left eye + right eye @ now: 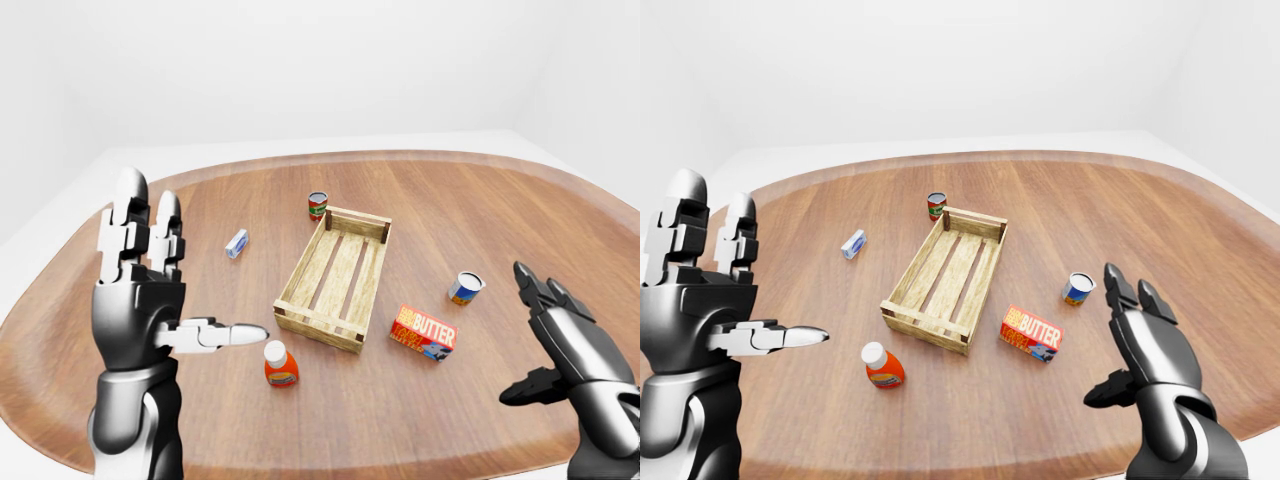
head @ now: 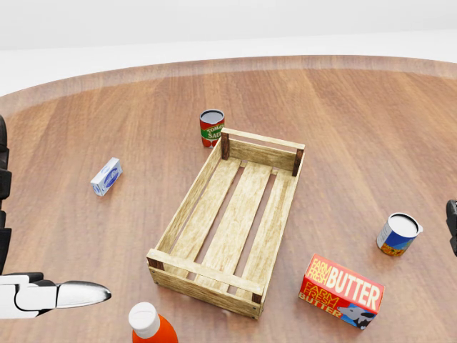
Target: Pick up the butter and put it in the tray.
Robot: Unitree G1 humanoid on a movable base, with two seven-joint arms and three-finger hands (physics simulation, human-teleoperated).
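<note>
Butter (image 2: 344, 291) lies flat on tabletop (image 2: 357, 128) just right of empty tray (image 2: 187, 207); left hand (image 1: 150, 290) and right hand (image 1: 1145, 345) raised, fingers apart, holding nothing.

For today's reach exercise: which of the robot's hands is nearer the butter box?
Right. The right hand hovers open just right of the butter box; the left hand is raised far left, past the bottle.

head view nearer, eye views wider, all share tray (image 2: 232, 218)
</note>
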